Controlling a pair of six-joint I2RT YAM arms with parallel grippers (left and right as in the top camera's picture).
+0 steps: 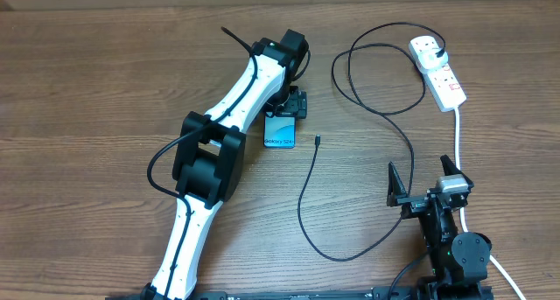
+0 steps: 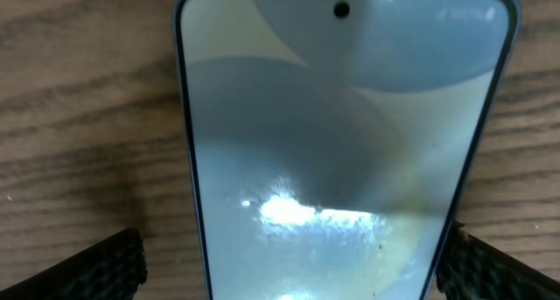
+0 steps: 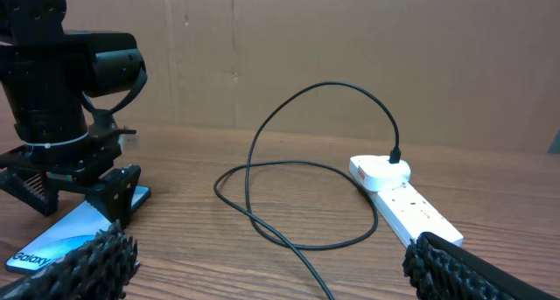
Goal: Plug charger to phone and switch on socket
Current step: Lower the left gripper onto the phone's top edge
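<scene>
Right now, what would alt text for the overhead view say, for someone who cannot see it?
The left claw is poised open over one end of a phone on a wooden table. The black charger, plugged into the white socket, trails its free tip beside the phone; the right claw sits open, apart.

"Galaxy S24" is read along the near end of the phone (image 1: 280,132) in the overhead view. From the right wrist, only "Galaxy" is made out on it. Red markings on the socket (image 1: 442,73) are too small to be read.
</scene>
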